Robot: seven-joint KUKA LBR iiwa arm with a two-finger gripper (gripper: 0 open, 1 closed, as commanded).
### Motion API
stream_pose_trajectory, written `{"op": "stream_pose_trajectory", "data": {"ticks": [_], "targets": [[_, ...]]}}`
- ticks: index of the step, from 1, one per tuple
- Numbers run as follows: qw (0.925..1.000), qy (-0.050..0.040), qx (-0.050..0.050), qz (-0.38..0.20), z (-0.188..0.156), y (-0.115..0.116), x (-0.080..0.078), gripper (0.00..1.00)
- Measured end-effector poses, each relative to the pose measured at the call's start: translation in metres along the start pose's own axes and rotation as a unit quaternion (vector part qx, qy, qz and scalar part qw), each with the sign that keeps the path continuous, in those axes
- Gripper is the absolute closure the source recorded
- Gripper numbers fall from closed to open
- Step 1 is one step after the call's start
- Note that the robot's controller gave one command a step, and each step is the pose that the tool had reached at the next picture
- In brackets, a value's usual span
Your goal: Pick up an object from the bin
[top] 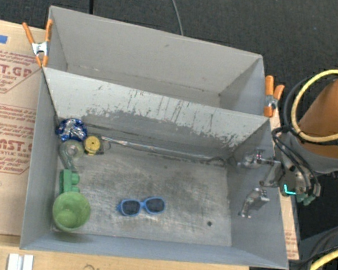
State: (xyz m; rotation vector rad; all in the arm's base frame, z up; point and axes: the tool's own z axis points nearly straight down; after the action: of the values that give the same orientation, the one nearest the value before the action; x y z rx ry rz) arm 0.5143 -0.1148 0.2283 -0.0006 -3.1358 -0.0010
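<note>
My gripper point(253, 182) hangs over the bin's right wall, high above the floor. Its two metal fingers stand apart, open, with nothing between them. The nearest loose thing is a pair of small blue sunglasses point(141, 207), lying flat on the floor at the front middle, well to the left of the gripper. At the front left corner sits a green plastic toy with a round head point(70, 207).
Along the left wall lie a small yellow disc point(92, 144), a crumpled blue and white thing point(70, 128) and a clear plastic piece point(69, 154). The arm with its orange cover and yellow cables stands outside the bin's right rim.
</note>
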Motion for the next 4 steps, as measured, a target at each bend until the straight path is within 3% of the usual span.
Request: {"op": "stream_pose_trajectory", "data": {"ticks": [1,2,3,4], "targets": [[0.9843,-0.0051,0.000,-0.176,0.159,0.035,0.011,0.00],[0.9776,-0.0059,-0.001,-0.211,0.094,0.109,0.026,0.00],[0.9705,-0.0044,0.000,-0.241,0.159,0.173,0.000,0.00],[0.9711,-0.0046,0.001,-0.238,0.156,0.170,0.001,1.00]]}}
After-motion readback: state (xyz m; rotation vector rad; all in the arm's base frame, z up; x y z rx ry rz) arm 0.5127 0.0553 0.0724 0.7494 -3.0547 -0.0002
